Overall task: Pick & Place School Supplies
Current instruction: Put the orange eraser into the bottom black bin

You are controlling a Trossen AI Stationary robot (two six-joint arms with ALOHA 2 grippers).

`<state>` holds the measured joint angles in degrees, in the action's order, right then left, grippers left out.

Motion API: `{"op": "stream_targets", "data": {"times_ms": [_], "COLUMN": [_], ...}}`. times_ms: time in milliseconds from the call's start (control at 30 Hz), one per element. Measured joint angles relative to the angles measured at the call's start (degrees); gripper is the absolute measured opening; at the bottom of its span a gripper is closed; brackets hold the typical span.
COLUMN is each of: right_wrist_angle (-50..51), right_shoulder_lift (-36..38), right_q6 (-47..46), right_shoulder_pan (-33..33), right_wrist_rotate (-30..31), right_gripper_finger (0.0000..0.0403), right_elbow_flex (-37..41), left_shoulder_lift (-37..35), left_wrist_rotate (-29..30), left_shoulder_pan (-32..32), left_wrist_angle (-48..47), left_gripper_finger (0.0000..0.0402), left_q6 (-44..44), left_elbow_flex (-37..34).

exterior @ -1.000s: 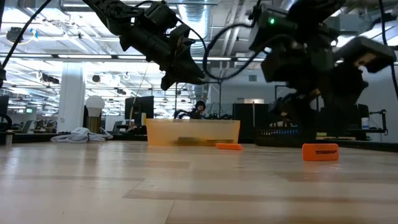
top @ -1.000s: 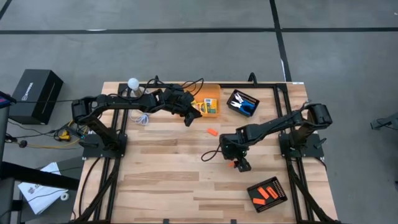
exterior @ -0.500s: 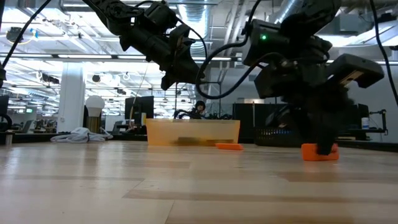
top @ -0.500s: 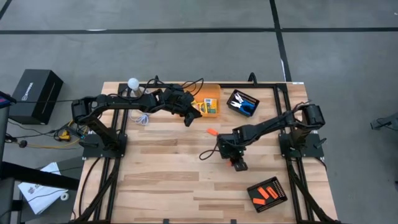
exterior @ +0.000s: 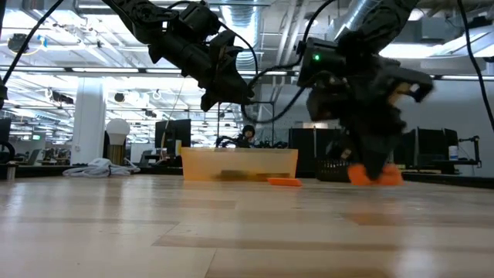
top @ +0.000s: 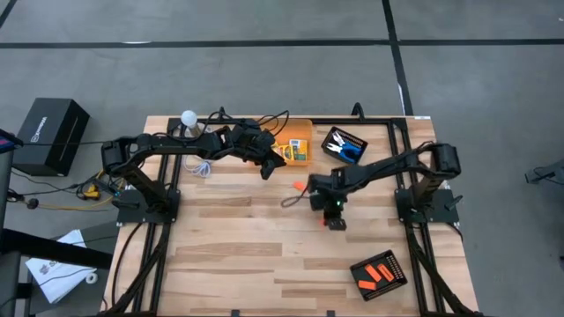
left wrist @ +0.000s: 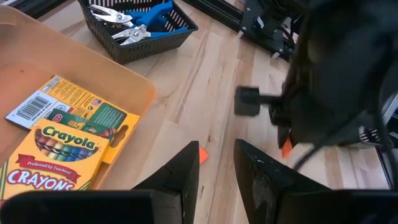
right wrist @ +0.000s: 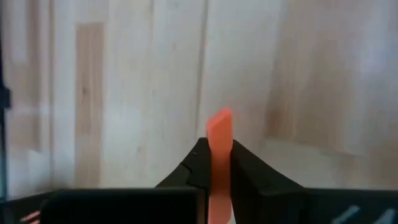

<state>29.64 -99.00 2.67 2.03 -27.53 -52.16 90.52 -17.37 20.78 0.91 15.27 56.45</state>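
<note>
Since a second ago the right gripper [top: 335,218] has lifted the orange piece [right wrist: 218,149] off the table [top: 229,238]; it sits clamped between the fingers, poking out past their tips. The left gripper [left wrist: 214,163], narrowly parted, hovers beside the orange bin [top: 295,145].

Two dark, jointed arms with looping black cables, a green indicator light on one wrist.

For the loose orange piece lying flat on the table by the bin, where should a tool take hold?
The orange piece lies flat and low on the bare wood, apart from the orange bin. Probably best to come straight down and pinch across its narrow width at mid-length; a sideways approach would find little height to grip.
</note>
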Motion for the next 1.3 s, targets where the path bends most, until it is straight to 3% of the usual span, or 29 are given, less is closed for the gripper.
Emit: {"op": "stream_targets", "data": {"times_ms": [167, 333, 500, 667, 800, 967, 1300], "right_wrist_angle": [4.2, 13.3, 19.7, 19.4, 16.3, 4.9, -10.5], "right_shoulder_lift": [7.2, 17.3, 27.4, 33.4, 34.6, 32.7, 23.6], "right_q6": [-1.8, -7.6, -19.4, -37.8, -51.6, -64.8, -75.8], "right_shoulder_pan": [2.4, 1.1, -7.2, -20.6, -31.0, -40.7, -48.9], "right_wrist_rotate": [-3.8, -3.9, -1.6, 4.8, 10.2, 12.6, 14.6], "right_gripper_finger": [0.0022, 0.0022, 0.0022, 0.0022, 0.0022, 0.0022, 0.0022], "right_elbow_flex": [0.0, -0.1, -0.1, 0.4, 2.9, 8.9, 17.3], "left_shoulder_lift": [0.0, 0.0, 0.0, 0.0, 0.0, 0.0, 0.1], "left_wrist_rotate": [0.0, 0.0, 0.0, 0.0, 0.0, 0.0, 0.0], "left_shoulder_pan": [0.0, 0.0, 0.0, 0.0, 0.0, 0.0, 0.0], "left_wrist_angle": [0.0, 0.0, 0.0, 0.0, 0.1, 0.1, 0.2], "left_gripper_finger": [0.0095, 0.0095, 0.0095, 0.0095, 0.0095, 0.0095, 0.0095], "left_q6": [0.0, -0.6, -1.6, -2.0, -2.0, -2.0, -1.9], "left_elbow_flex": [0.0, 0.0, 0.0, 0.0, 0.0, 0.0, 0.0]}}
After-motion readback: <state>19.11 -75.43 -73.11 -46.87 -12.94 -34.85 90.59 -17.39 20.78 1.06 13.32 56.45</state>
